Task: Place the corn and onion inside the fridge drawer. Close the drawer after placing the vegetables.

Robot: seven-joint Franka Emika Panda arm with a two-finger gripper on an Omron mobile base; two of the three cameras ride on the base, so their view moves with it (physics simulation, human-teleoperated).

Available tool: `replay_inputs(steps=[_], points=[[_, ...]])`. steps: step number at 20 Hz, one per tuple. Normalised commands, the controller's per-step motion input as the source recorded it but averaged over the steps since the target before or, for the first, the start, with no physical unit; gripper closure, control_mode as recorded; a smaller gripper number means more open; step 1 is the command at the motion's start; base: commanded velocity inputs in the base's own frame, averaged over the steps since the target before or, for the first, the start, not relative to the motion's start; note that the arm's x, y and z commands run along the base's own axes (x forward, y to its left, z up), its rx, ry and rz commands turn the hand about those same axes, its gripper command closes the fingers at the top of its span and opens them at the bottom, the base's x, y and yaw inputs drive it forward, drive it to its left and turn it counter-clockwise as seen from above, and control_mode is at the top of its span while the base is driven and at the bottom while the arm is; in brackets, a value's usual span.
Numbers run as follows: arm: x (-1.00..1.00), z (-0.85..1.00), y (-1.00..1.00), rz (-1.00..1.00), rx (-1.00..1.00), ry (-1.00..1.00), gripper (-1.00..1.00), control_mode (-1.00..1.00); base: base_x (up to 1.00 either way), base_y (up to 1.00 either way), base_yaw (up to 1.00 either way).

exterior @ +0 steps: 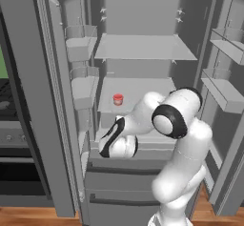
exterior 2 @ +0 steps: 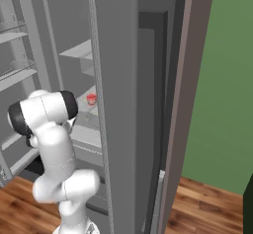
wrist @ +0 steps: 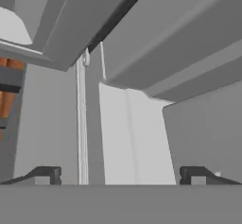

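**Fridge drawer under the arm, gripper held wide**

Fridge drawer (exterior: 143, 146), a wide, shallow light-grey tray with a plain flat front, sits low inside the open grey fridge (exterior: 143, 10), below the flat grey shelves (exterior: 143, 47) and above a taller grey front panel (exterior: 124, 175). Much of the drawer is hidden behind the robot's white arm (exterior: 183, 139), so whether it is pulled out or pushed in cannot be told.

Both fridge doors stand open, with grey door bins (exterior: 82, 44) on the left and right. The arm bends in front of the lower fridge, its dark-and-white hand reaching down and left to the drawer's left end.

In the hand view, the two-finger gripper (wrist: 120, 176) looks at plain grey fridge surfaces close up. Its two dark fingertips (wrist: 45, 175) sit far apart, with nothing between them: the jaws are spread and hold nothing.

A small red cup (exterior: 118, 99) stands on the lower shelf, above and just behind the hand. In the right base view the same cup (exterior 2: 91, 99) shows beside the door edge.
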Motion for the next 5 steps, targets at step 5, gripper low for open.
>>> replay_inputs(steps=[5], points=[[-0.51, 0.74, -0.43, -0.07, 0.00, 0.00, -1.00, -1.00, 0.00, 0.00, 0.00]])
